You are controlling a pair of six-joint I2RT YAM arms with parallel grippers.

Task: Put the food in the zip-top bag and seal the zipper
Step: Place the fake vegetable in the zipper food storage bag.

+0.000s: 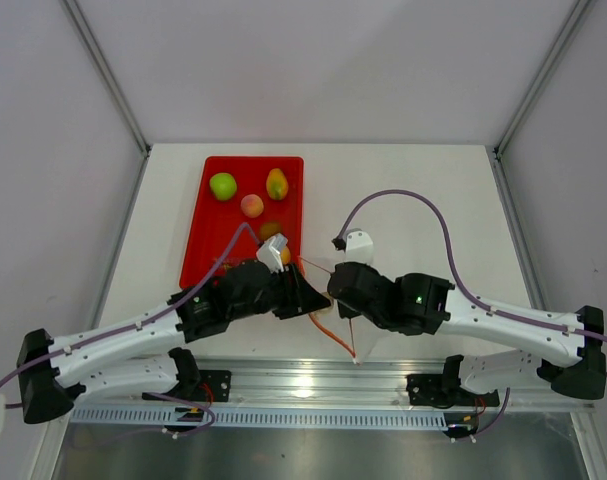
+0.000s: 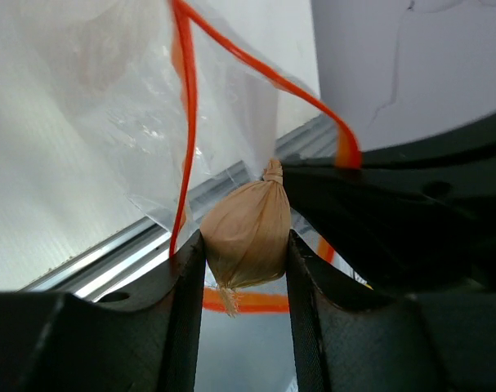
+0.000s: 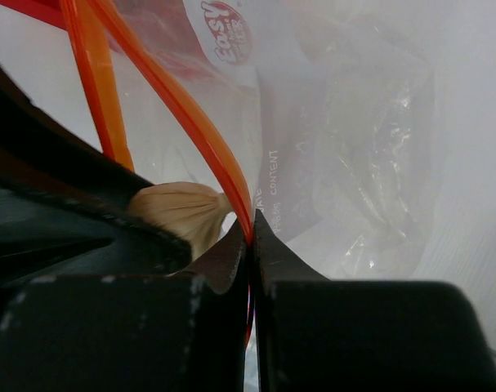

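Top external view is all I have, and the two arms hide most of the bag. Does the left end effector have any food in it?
Observer: Yes. The left end effector is shut on the pale garlic-like bulb.
Operator: Is the right one gripping the bag?
Observer: The right end effector is shut on the zipper, pinching it at one edge of the mouth.
Operator: Is the mouth open?
Observer: Yes. In the left wrist view the zipper's two strips spread apart and the bulb sits at that gap. I cannot tell whether it is inside the zip-top bag.
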